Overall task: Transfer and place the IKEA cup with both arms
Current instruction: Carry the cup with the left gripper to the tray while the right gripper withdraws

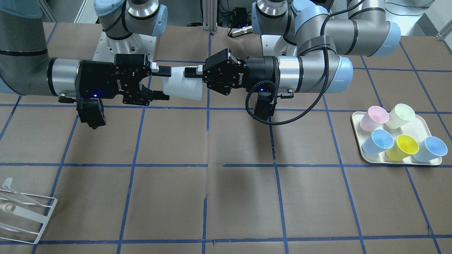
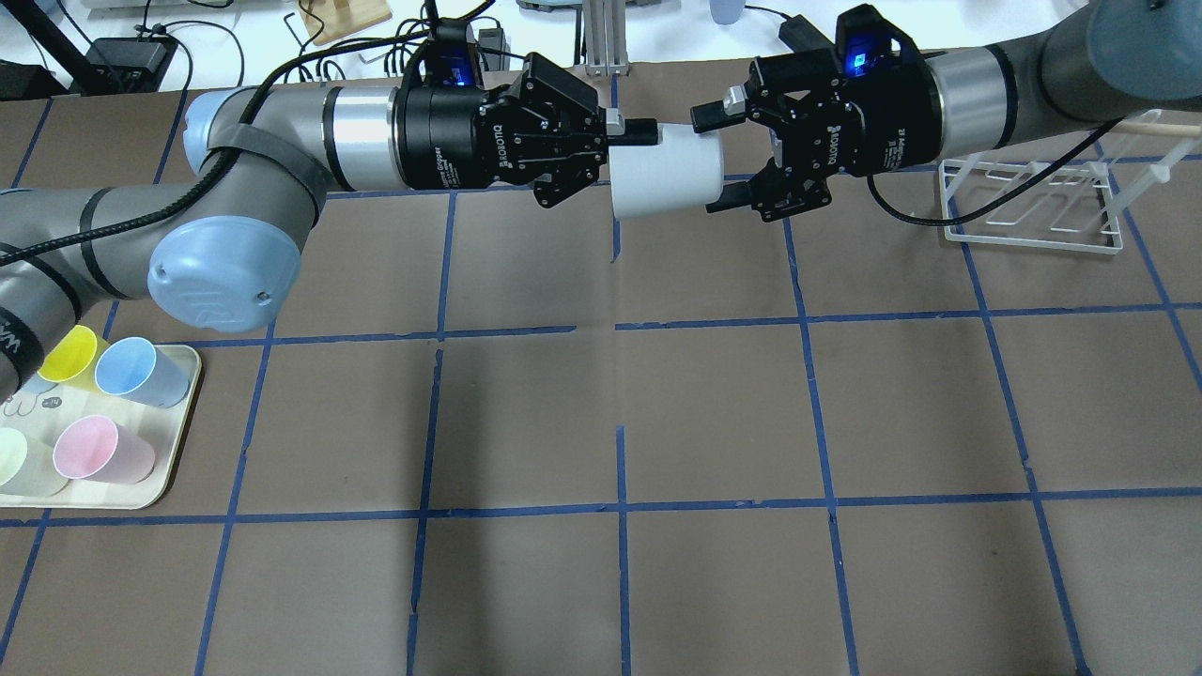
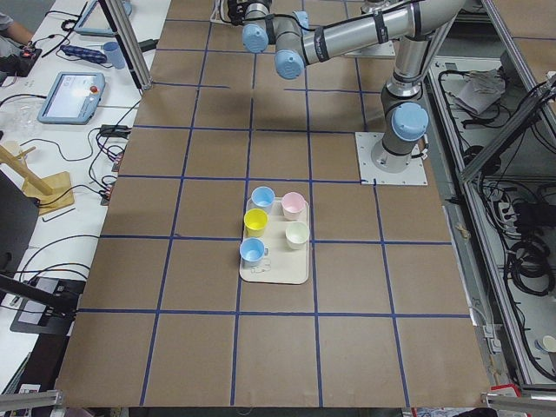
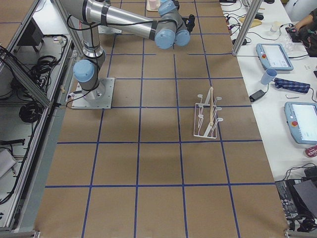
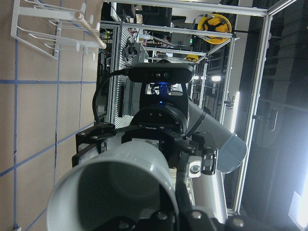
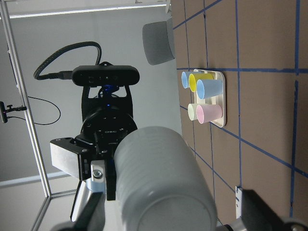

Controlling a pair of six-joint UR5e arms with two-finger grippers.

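Note:
The pale grey-white IKEA cup [image 1: 182, 86] hangs on its side in the air between both arms, over the far middle of the table; it also shows in the overhead view [image 2: 667, 174]. My left gripper [image 1: 192, 76] [image 2: 641, 133] is shut on the cup's wide rim, and the left wrist view looks into the cup's open mouth [image 5: 120, 183]. My right gripper [image 1: 162, 83] [image 2: 721, 155] is open, its fingers straddling the cup's narrow base with gaps on both sides. The right wrist view shows the cup's base [image 6: 163, 178] close up.
A cream tray [image 1: 356, 120] [image 2: 183, 422] on my left side holds pink, cream-yellow, yellow and two light blue cups. A white wire rack [image 1: 28, 215] [image 2: 1033, 202] stands on my right side. Brown paper with blue tape lines covers the table.

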